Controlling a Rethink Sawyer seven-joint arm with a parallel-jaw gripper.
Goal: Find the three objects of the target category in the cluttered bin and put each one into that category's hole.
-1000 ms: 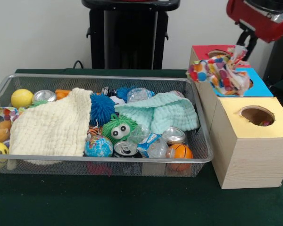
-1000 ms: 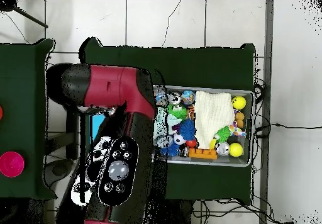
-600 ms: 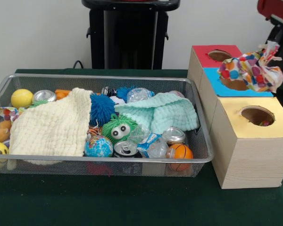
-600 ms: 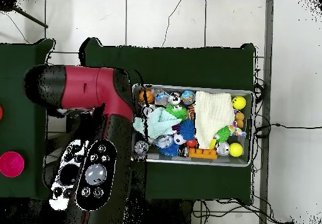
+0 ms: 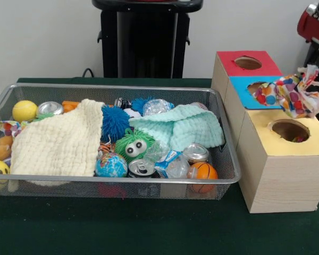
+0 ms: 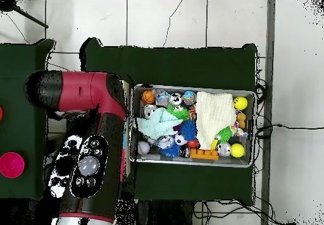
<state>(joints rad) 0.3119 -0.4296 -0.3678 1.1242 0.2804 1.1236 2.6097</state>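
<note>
The spotted cloth [image 5: 290, 94] has slid from the blue hole [image 5: 257, 86] toward 4 o'clock, missing it, and the gripper holds it.

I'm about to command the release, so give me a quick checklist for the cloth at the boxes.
1. Colourful cloth out of the bin: ok.
2. Cloth centred over the blue hole: not ok, it hangs toward the right side.
3. Cloth clear of the yellow hole: ok.
4. Red hole uncovered: ok.
5. Gripper state: closed, holding the cloth.
6. Cream cloth and mint cloth remain in the bin: ok.
</note>
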